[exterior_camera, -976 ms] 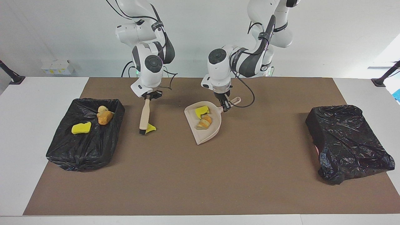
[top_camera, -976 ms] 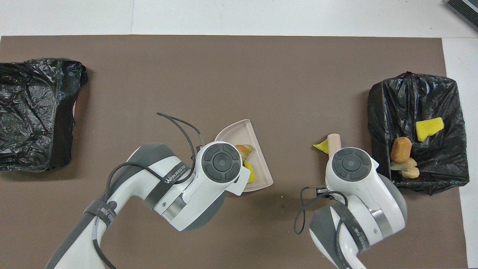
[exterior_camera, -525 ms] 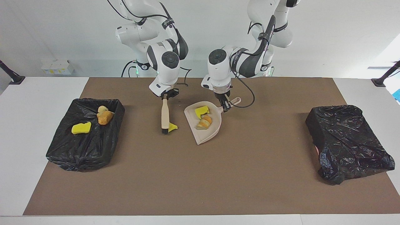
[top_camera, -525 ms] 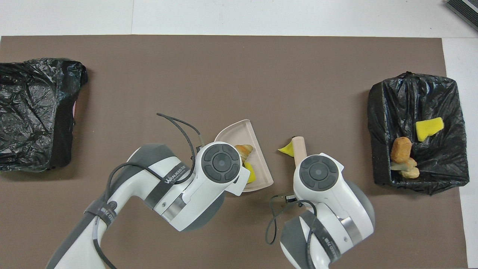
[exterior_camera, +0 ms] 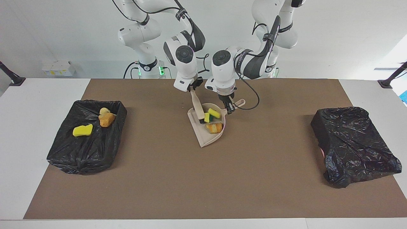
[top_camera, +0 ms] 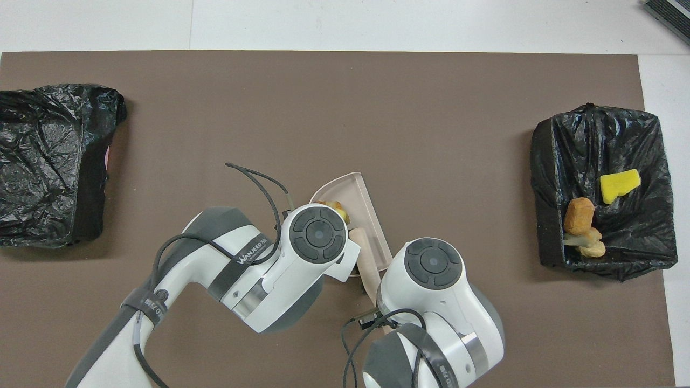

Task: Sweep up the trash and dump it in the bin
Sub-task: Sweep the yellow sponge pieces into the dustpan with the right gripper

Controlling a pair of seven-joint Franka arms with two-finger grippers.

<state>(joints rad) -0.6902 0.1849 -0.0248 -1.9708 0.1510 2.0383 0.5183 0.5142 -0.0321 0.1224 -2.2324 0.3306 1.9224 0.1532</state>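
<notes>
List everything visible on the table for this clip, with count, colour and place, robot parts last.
dustpan: one, beige, mid-table.
brush: one, beige, tip inside the dustpan.
scraps in dustpan: at least three, yellow and orange-brown.
open bin: one, black-lined, right arm's end.
scraps in open bin: one yellow, at least two tan-orange.
covered bin: one, black, left arm's end.
mat: one, brown.
right gripper: shut on brush.
left gripper: shut on dustpan handle.

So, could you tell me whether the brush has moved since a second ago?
Yes. The brush, held by the right gripper, has swept away from the bin with trash toward the left arm's end, and its head is now in the dustpan.
</notes>
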